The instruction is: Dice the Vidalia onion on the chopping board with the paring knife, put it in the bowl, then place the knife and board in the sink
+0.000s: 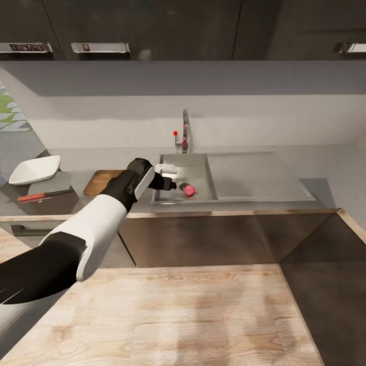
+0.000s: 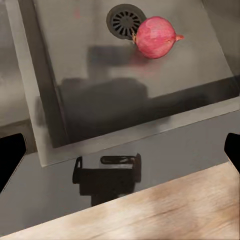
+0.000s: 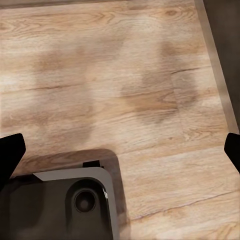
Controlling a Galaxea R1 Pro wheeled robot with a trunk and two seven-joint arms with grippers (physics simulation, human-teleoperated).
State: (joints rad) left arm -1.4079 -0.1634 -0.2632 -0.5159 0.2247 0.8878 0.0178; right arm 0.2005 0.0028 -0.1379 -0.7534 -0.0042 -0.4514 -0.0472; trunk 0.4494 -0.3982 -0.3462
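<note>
Overall: smooth grey countertop (image 1: 305, 162) ran under dark upper cabinets (image 1: 152, 25), with pale wood-grain floor (image 1: 203, 315) below.
Sink: the sink (image 1: 213, 195) was a rectangular basin of brushed grey steel with a flat draining panel at its 3 o'clock side and a chrome tap (image 1: 185, 133) with a red knob at 12 o'clock; the wrist camera showed a round, dark, slotted drain (image 2: 125, 21).
Onion: the onion (image 1: 189, 190) was a pinkish-red round bulb with a pointed tip, lying on the basin floor, touching the drain's rim at about 4 o'clock (image 2: 156, 37).
Board: the chopping board (image 1: 99, 182), brown wood with a rounded corner, lay flat at the sink's 9 o'clock, partly behind the arm.
Bowl: the bowl (image 1: 34, 169), white, shallow and squarish, sat further toward 9 o'clock.
Knife: the knife (image 1: 38, 196) had a reddish handle and lay just in front of the bowl.
Left claw: the left claw (image 1: 172, 185) hung over the basin just beside the onion, fingers spread wide, holding nothing.
Right claw: only dark fingertips (image 3: 11, 150) showed, wide apart, over the floor.
</note>
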